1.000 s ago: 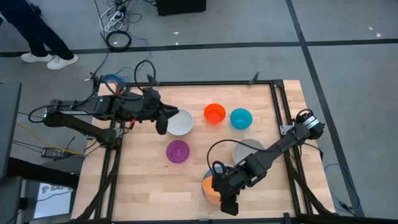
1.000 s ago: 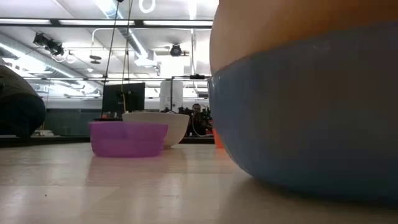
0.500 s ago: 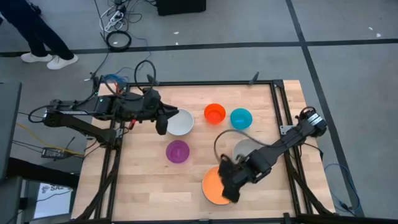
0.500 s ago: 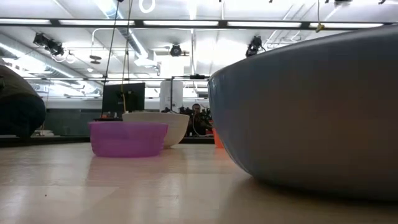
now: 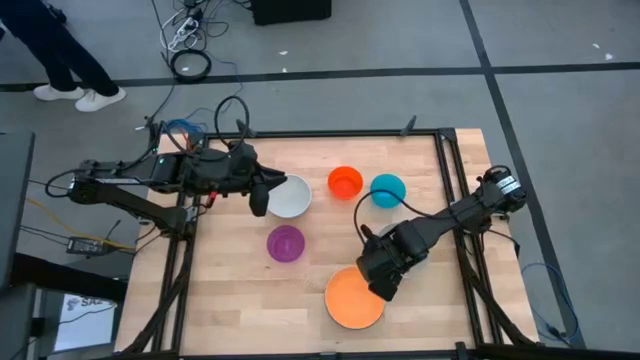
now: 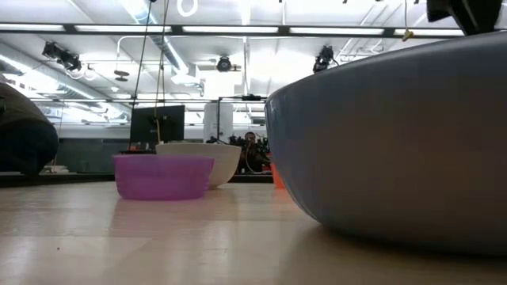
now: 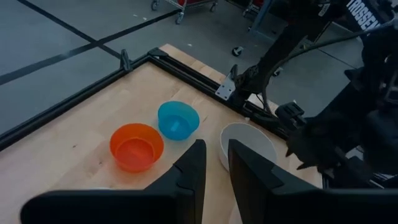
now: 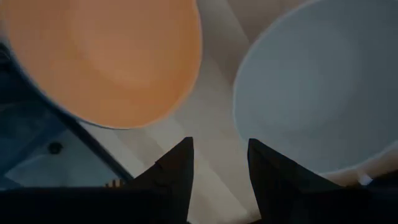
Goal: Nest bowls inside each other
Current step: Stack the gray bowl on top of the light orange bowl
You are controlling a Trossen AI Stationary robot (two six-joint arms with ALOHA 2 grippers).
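The right hand (image 5: 383,283) hangs over the table's near right part, just above the far rim of the big orange bowl (image 5: 352,298), and its two fingers (image 8: 175,163) stand parted with nothing between them. It touches no bowl. In the right wrist view the gap between those fingers shows bare wood, with the orange bowl on one side and the grey bowl (image 8: 317,93) on the other. The orange bowl sits inside the blue bowl (image 6: 396,150) by the near edge, right of centre; the low view shows only the blue wall filling the picture's right half. The grey bowl is mostly hidden under the right arm in the high view, toward the right edge.

Over to the left hand (image 5: 262,195): it hangs high up by the left side of the white bowl (image 5: 291,196), in the far left part of the table. Its fingers (image 7: 189,168) show a narrow gap in the left wrist view, but they do not pinch the white rim.

The purple bowl (image 5: 286,243) stands alone near the table's middle, just on the near side of the white one. The red-orange bowl (image 5: 345,182) and the teal bowl (image 5: 387,189) stand side by side toward the far edge, close but apart.
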